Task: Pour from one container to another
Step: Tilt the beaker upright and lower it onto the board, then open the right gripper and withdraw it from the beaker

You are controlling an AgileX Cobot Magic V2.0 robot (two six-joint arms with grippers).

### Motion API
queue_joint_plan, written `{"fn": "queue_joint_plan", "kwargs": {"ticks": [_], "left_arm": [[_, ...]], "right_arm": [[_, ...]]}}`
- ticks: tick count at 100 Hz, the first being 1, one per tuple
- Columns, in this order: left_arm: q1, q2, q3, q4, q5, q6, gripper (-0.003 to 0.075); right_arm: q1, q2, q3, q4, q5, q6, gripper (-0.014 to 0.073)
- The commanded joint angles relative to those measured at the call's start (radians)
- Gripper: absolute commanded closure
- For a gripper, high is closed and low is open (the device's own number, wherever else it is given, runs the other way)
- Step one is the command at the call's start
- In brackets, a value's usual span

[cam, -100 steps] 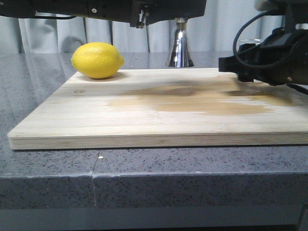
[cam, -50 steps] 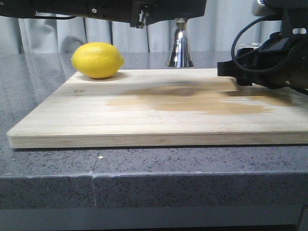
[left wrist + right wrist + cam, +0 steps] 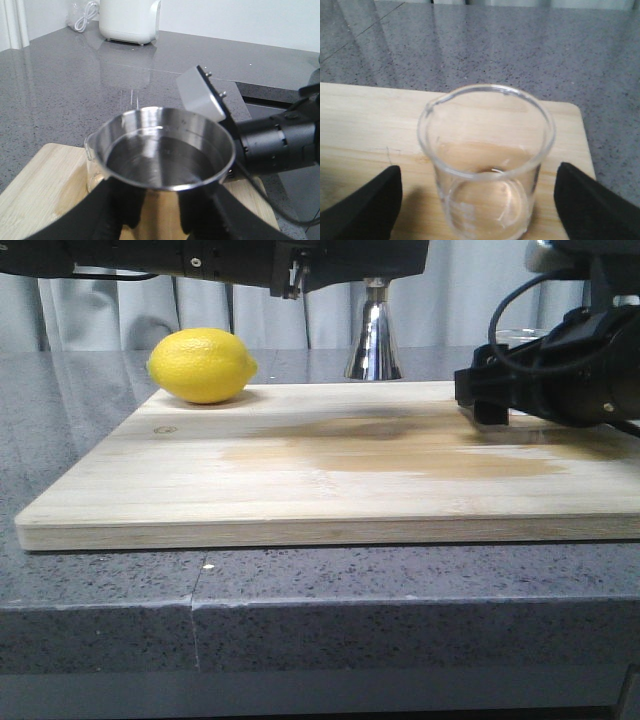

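The left tool (image 3: 155,220) is closed around the steel jigger (image 3: 162,150), its dark fingers (image 3: 112,212) pressed against the upper cup. Liquid is seen inside the cup. In the front view the jigger (image 3: 374,340) is seen upright at the far edge of the cutting board (image 3: 330,465), its top hidden by the left arm. The right tool (image 3: 475,200) is spread wide, one finger (image 3: 360,205) on each side of the glass beaker (image 3: 486,160), neither touching it. The beaker is set upright on the board near its right far corner. A lemon (image 3: 201,365) lies at the board's left far corner. The board is carried by a grey speckled desk (image 3: 300,620).
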Motion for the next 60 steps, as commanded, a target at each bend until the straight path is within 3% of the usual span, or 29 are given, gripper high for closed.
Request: {"fn": "queue_joint_plan", "kwargs": {"ticks": [1, 16, 60], "left_arm": [[-0.007, -0.052, -0.031, -0.084, 0.054, -0.002, 0.0512], [-0.007, -0.052, -0.031, -0.084, 0.054, -0.002, 0.0512], [-0.007, -0.052, -0.031, -0.084, 0.054, -0.002, 0.0512]], "right_arm": [[0.000, -0.092, -0.019, -0.006, 0.014, -0.001, 0.0028], [0.000, -0.180, -0.003, -0.006, 0.152, -0.001, 0.0028], [0.000, -0.453, 0.208, -0.006, 0.196, -0.001, 0.0032]]}}
